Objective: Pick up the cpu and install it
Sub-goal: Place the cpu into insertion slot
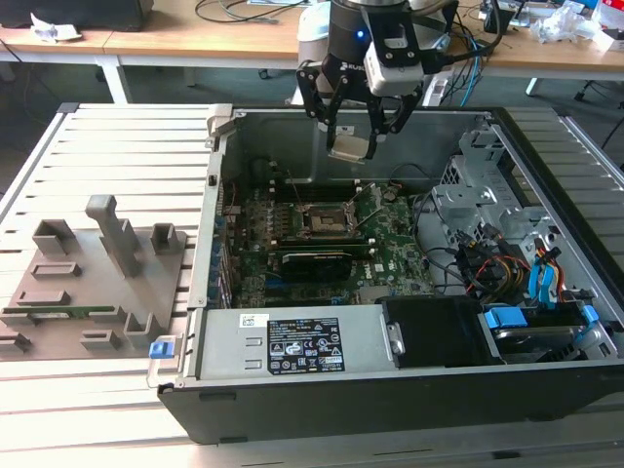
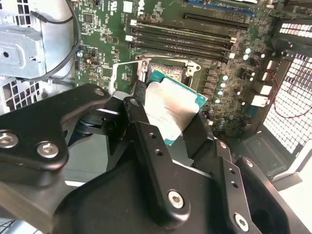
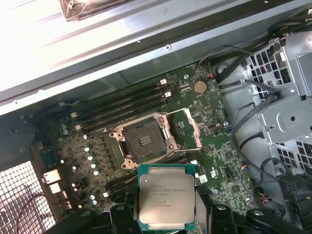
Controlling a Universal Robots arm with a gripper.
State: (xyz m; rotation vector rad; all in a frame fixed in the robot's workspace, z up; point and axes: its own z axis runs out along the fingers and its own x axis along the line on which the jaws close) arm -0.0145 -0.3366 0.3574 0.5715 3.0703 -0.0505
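A: Holding anything?
B: Yes. Carrying the cpu point(image 3: 166, 195), flat, with its silvery top turned toward both wrist views and a green rim round it.
A: Doing what with the jaws?
B: Pinching the cpu by two opposite edges. Pressing black fingers point(image 2: 141, 122) against either side of it, as seen in the second wrist view.
A: Where, reckoned from the socket?
B: Up in the air, apart from the socket point(image 3: 144, 141), not seated in it. In the exterior view, higher than the socket and slightly toward the exterior view's right of it, under the gripper point(image 1: 353, 139). In the first wrist view, showing just beside the socket's frame, turned a little out of line with it.
A: And the socket itself?
B: Lying open, with the load plate point(image 3: 187, 127) swung aside, just beside the frame, and the contact field bared in the middle.
A: Round the socket?
B: Mounted on a green board point(image 1: 390, 255) inside an open case point(image 1: 292, 390). Flanked by long dark memory slots point(image 3: 126, 100) on two sides. Near it, a round coin cell point(image 3: 199, 87). Just beside the socket, a long black card point(image 1: 317, 261). Farther off, toward the exterior view's right of the socket, a metal drive cage point(image 1: 478, 190) with cables running past.
A: Outside the case?
B: Well apart from the socket, toward the exterior view's left: grey blocks point(image 1: 107, 244) standing upright on a slatted table point(image 1: 117, 136).
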